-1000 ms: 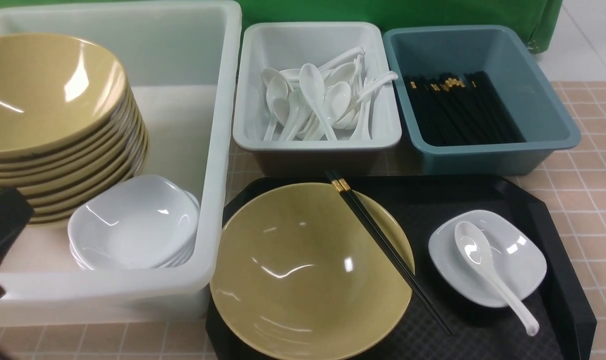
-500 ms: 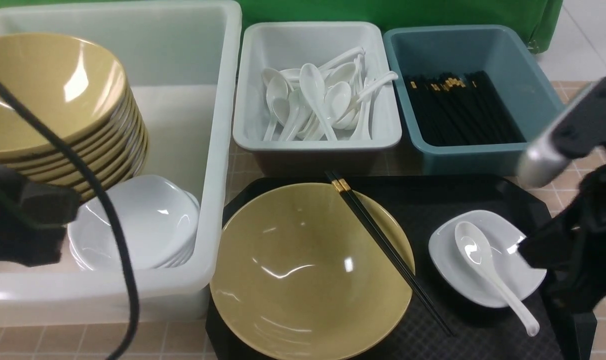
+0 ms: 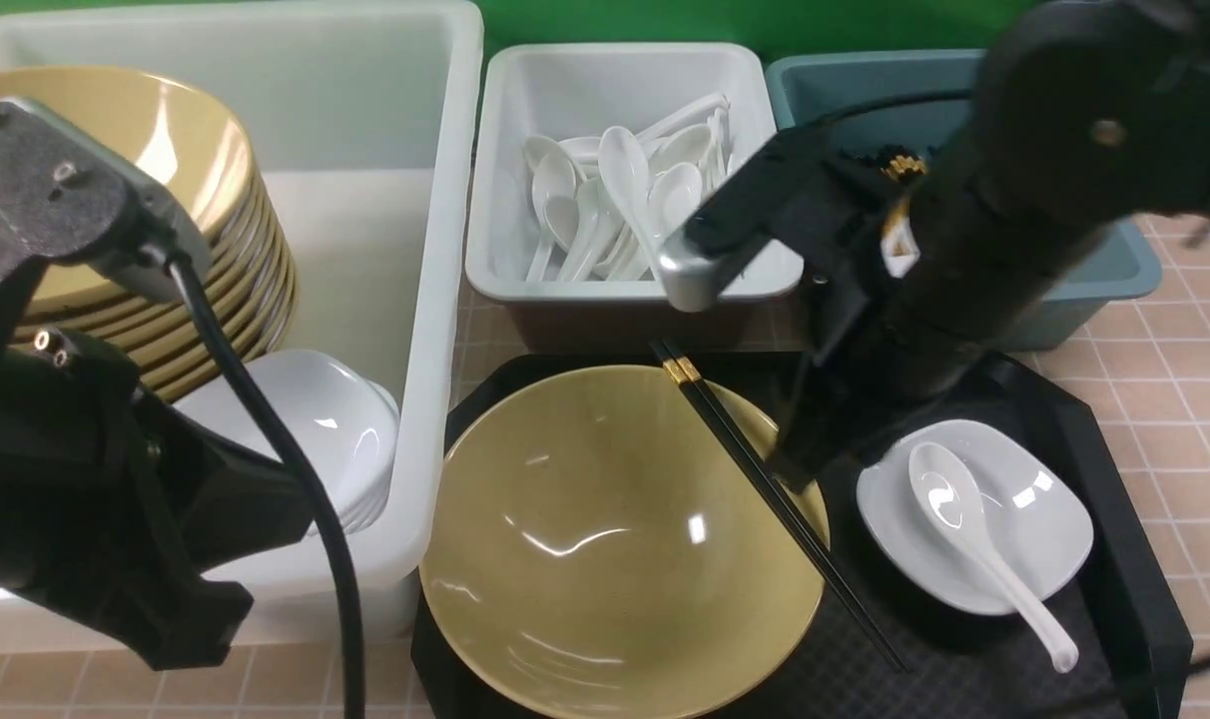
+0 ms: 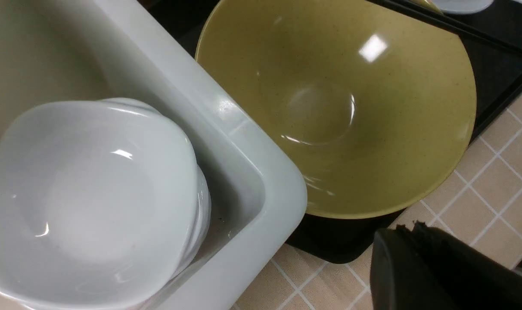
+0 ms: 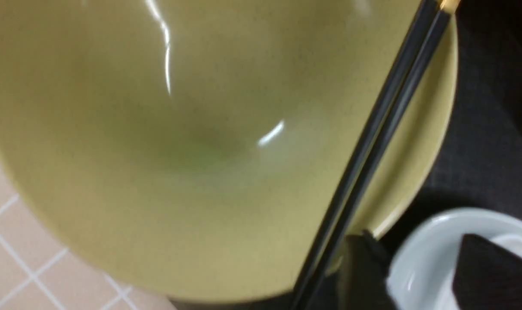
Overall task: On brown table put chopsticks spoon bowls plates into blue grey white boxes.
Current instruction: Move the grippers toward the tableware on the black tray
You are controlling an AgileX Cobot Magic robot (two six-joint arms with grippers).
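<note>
Both arms have swung into the front view since a second ago, when only a dark corner of the left one showed. Now the left arm [image 3: 96, 479] fills the near left corner, in front of the white box [image 3: 435, 300] with its stacked bowls [image 3: 236, 250] and stacked white plates [image 3: 345, 439]. The right arm [image 3: 984, 230] reaches across the blue box [image 3: 1134, 265] and hides most of it. The right gripper [image 3: 800, 459] hangs low over the black tray [image 3: 1134, 559], just beside the chopsticks [image 3: 755, 469] lying across the rim of the loose yellow bowl [image 3: 585, 539]. Nothing on the tray has shifted: the single white plate [image 3: 1034, 519] carries the spoon [image 3: 974, 544] as before. Behind it, the grey box [image 3: 615, 80] holds a heap of white spoons [image 3: 605, 200].

From the left wrist, the left gripper [image 4: 409, 254] shows as one dark tip, its fingers pressed together with nothing between them. It sits over the brown tiled table [image 4: 493, 172] by the tray's corner, near the yellow bowl and the white box.

From the right wrist, which is blurred, the right gripper's two fingers stand apart with a clear gap and grip nothing. They hang over the edge of the single white plate, with the chopsticks just beside one finger.
</note>
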